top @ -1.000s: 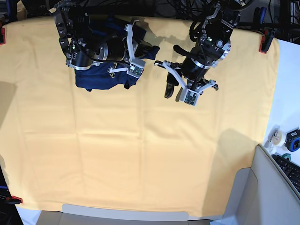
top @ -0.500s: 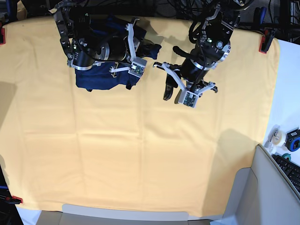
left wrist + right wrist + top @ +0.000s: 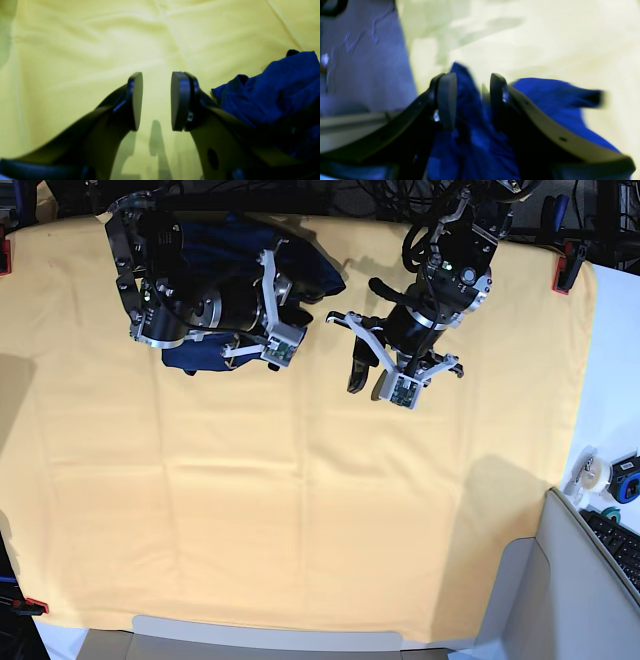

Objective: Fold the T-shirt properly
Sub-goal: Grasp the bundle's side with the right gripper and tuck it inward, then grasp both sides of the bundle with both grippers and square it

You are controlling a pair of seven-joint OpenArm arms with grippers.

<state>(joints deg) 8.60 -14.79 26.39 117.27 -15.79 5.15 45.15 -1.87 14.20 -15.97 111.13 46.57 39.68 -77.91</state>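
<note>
Releasing the folded T-shirt (image 3: 200,356) at the far left of the yellow cloth (image 3: 300,510), looks like the last step of the fold

Right gripper (image 3: 470,100) sits over the navy bundle, jaws parted with fabric between them but not pinched, as far as the blurred wrist view shows. Left gripper (image 3: 156,101) hangs over bare cloth just beside the shirt, jaws apart, holding nothing. Shirt looks compact but lumpy at its right edge. Next: lift right arm clear without snagging fabric, then check whether that edge needs flattening

Black arms (image 3: 440,275), white brackets, black fingers (image 3: 135,100) with flat pads.
</note>
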